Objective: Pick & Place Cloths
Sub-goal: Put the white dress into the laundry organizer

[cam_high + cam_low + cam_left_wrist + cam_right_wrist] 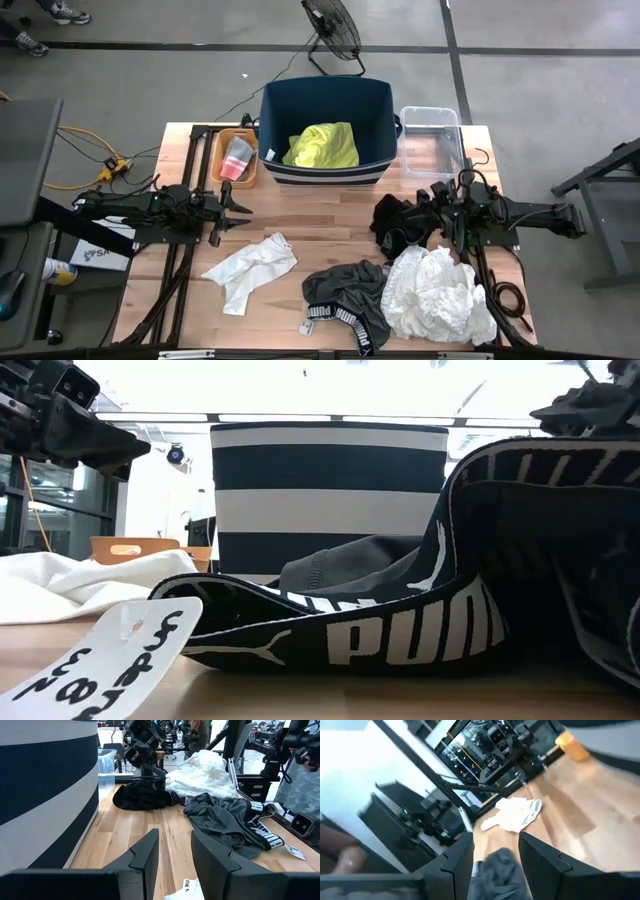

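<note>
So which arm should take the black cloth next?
Right, probably. The right gripper, open and empty, hangs right beside the black cloth. The left gripper waits across the table, nearer the small white cloth.

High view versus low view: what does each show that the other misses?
Only the high view shows the yellow shirt inside the big navy bin, the black garment by the right hand and the crumpled white pile. Only the low view makes the white waistband lettering readable. Both show the dark grey shorts, the flat white cloth and the orange tray.
</note>
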